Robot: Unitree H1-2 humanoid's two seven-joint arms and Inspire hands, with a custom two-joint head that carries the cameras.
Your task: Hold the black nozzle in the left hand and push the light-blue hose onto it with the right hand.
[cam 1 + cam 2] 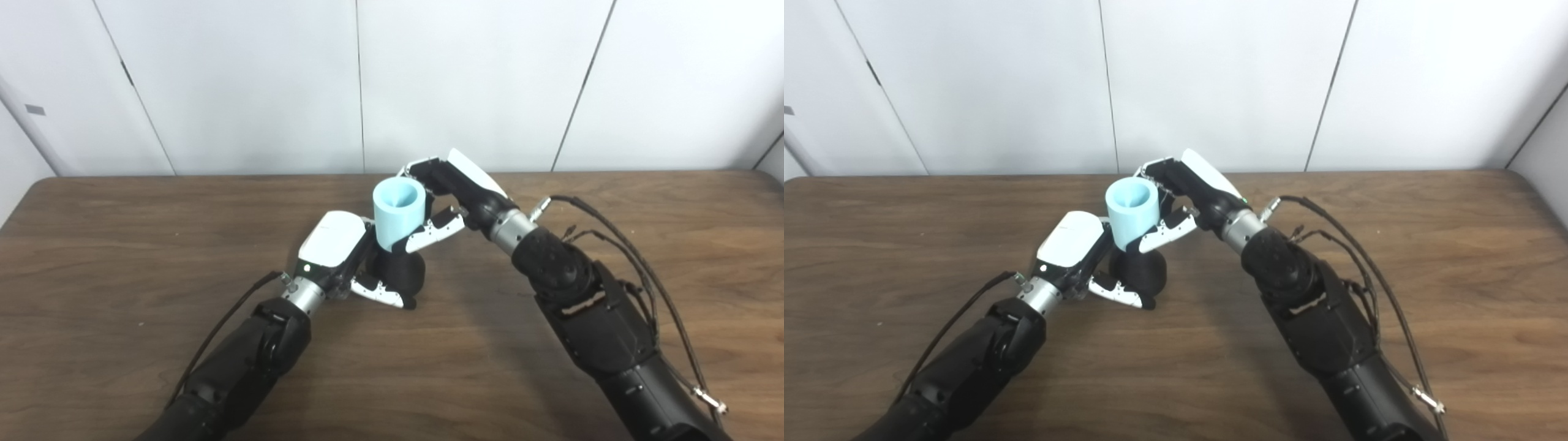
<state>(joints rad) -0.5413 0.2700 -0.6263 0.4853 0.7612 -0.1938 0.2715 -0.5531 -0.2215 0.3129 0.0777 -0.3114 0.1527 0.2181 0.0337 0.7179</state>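
The black nozzle (401, 273) stands near the middle of the wooden table, with my left hand (343, 257) shut on it from the left. Directly on top of it sits the light-blue hose (398, 213), a short open-topped tube, slightly tilted. My right hand (450, 196) is shut on the hose from the right and behind. The hose's lower end meets the nozzle's top; the joint itself is partly hidden by my fingers (1159, 236).
The brown wooden table (122, 245) spreads wide on both sides of the hands. White wall panels (245, 79) rise just behind its far edge. Loose black cables (612, 239) run along my right forearm.
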